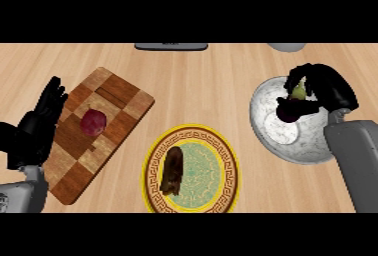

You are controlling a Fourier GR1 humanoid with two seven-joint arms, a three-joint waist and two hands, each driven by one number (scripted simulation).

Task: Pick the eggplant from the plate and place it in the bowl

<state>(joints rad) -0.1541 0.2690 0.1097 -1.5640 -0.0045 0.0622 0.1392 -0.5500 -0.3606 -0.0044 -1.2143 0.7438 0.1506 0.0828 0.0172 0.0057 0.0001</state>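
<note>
- The right hand hangs over the marbled white bowl at the right, its fingers curled round the dark purple eggplant, green stem end up.
- The eggplant sits above the bowl's inside, near its upper rim.
- The yellow-rimmed plate lies at the middle of the wooden worktop, with a dark brown item on its left half.
- A checkered cutting board lies left of the plate, a reddish round item on it.
- The left hand rests open at the left edge, beside the board.
</note>
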